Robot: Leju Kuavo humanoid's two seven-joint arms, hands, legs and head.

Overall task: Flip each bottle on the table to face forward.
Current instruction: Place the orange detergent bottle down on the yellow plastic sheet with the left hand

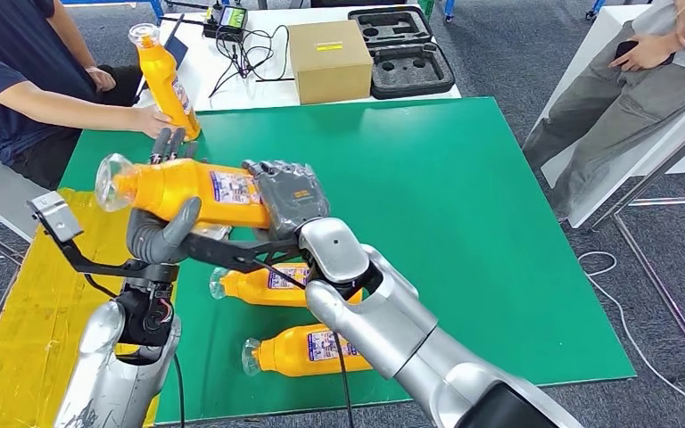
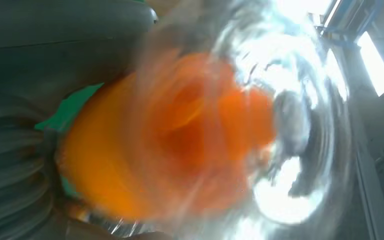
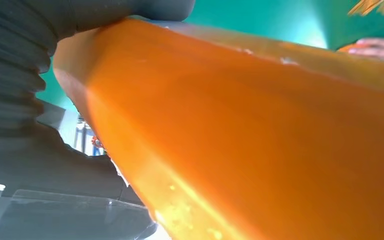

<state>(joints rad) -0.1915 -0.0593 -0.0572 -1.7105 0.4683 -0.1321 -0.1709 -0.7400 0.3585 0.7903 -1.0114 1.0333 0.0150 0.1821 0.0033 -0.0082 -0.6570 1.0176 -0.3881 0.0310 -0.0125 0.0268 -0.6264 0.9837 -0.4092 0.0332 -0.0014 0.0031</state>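
I see the lifted bottle (image 1: 187, 192) lying crosswise, cap toward nine o'clock, my left robot hand (image 1: 162, 234) gripping beneath it, my right robot hand (image 1: 290, 198) clasping its base at three o'clock.

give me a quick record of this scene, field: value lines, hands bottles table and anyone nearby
held bottle: orange bottle lifted on its side above the mat, clear cap end toward the robot's left
left hand: left hand grips the held bottle near the cap end, from below
right hand: right hand grips its base end
lying bottles: two bottles on their sides on the green mat
upright bottle: fourth bottle held at the mat's far edge by a person's hand
behind: cardboard box, black foam case
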